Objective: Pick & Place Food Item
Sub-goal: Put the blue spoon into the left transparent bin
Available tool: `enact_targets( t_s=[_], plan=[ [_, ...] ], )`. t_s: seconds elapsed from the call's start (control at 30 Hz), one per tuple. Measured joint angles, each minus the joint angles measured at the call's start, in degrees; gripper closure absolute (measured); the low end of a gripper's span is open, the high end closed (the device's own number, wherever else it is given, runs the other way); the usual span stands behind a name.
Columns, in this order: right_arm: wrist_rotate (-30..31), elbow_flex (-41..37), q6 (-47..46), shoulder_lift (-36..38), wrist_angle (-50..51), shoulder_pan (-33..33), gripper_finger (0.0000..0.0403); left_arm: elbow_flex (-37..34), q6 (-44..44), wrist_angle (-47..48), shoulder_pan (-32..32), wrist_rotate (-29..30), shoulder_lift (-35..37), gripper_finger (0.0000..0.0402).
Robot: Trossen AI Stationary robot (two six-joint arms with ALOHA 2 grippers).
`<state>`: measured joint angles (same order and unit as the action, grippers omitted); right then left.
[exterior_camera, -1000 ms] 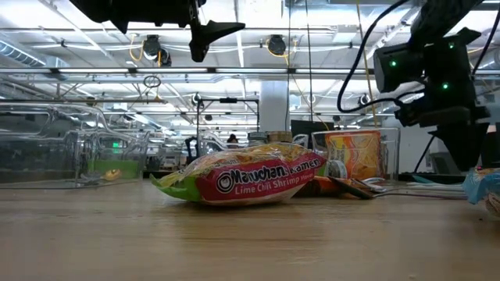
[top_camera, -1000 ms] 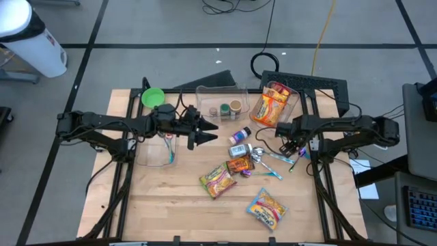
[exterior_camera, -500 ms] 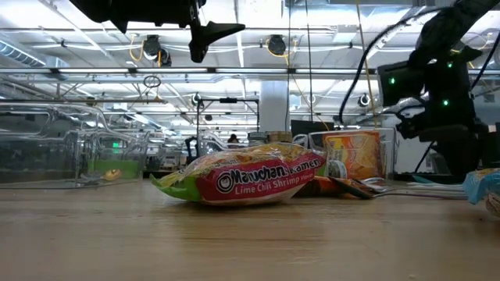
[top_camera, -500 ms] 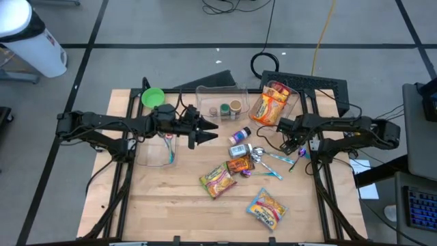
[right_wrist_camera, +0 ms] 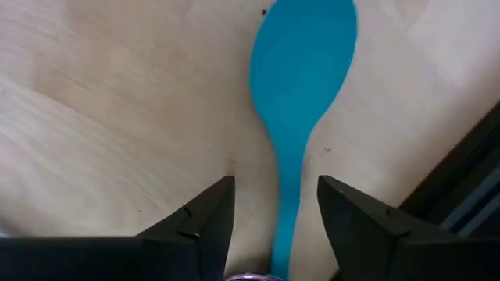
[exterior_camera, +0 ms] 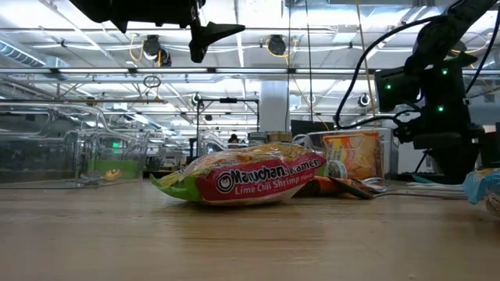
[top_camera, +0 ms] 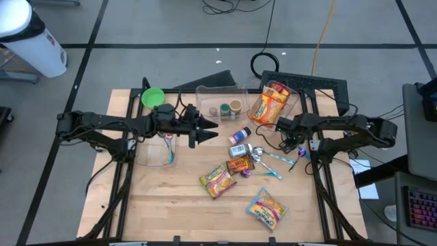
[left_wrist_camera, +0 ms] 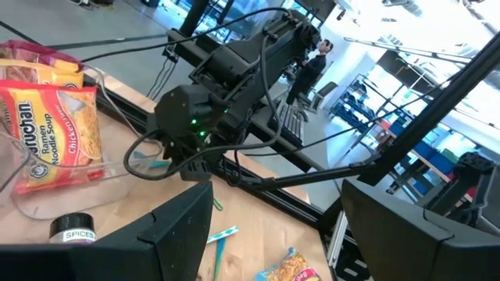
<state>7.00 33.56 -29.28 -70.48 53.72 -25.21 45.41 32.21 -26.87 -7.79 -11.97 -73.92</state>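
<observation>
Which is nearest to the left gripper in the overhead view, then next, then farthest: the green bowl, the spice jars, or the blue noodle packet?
From the left gripper:
1. Spice jars, just beyond it in the clear bin at the table's back.
2. Green bowl, at the back left corner.
3. Blue noodle packet, near the front edge, right of centre.

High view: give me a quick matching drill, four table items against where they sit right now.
Items:
1. green bowl
2. blue spoon
3. orange ramen pack
4. blue ramen pack

Places:
A. near front edge of table, toward right arm's side
B. between right gripper's open fingers
C. back corner of table, toward left arm's side
D. inside clear bin at back of table

Pairs: 1-C, 2-B, 3-D, 4-A
</observation>
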Motion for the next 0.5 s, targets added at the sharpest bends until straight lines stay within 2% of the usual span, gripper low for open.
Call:
enact_targets(
  t_s=[0.27, 0.5],
  plan=[
    [-1.2, -0.9, -1.1, -1.0, -0.9, 0.0, 0.0264, 0.0, 0.0, 0.1, 0.0, 0.0, 0.0, 0.0110],
    [-2.8, -1.0, -2.0, -1.0, -1.4, 0.0, 0.0350, 0.0, 0.0, 0.1, 0.0, 0.0, 0.0, 0.0110]
  ],
)
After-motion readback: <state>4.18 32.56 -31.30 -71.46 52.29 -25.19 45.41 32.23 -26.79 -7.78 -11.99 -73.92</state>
